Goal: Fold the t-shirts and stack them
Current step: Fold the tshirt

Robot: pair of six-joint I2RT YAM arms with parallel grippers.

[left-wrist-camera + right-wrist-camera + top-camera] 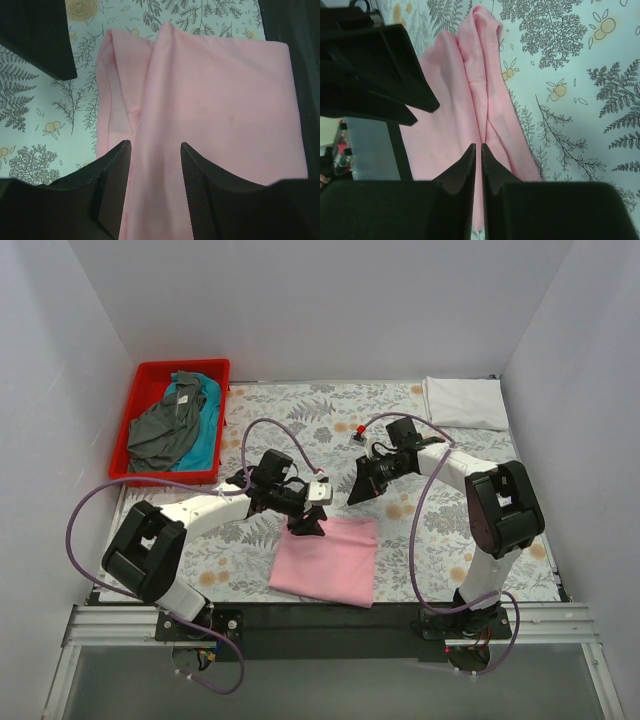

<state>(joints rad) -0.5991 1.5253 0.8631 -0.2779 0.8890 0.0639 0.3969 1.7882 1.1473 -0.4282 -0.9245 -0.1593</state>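
Note:
The light pink t-shirt [328,558] lies folded into a rough rectangle on the tablecloth near the front middle. My left gripper [308,525] is open at the shirt's far left corner, its jaws either side of a raised fold of pink cloth [215,100]. My right gripper [357,495] is shut and hovers just beyond the shirt's far edge, holding nothing; the pink shirt [455,100] lies below it. A folded white t-shirt [465,402] lies at the back right. The dark grey t-shirt [160,425] and the teal t-shirt [203,440] lie crumpled in the red bin [140,375].
The floral tablecloth [480,520] covers the table. A small red and white object [359,431] is part of the right gripper. White walls close in the left, back and right sides. The left gripper's body [380,75] shows in the right wrist view.

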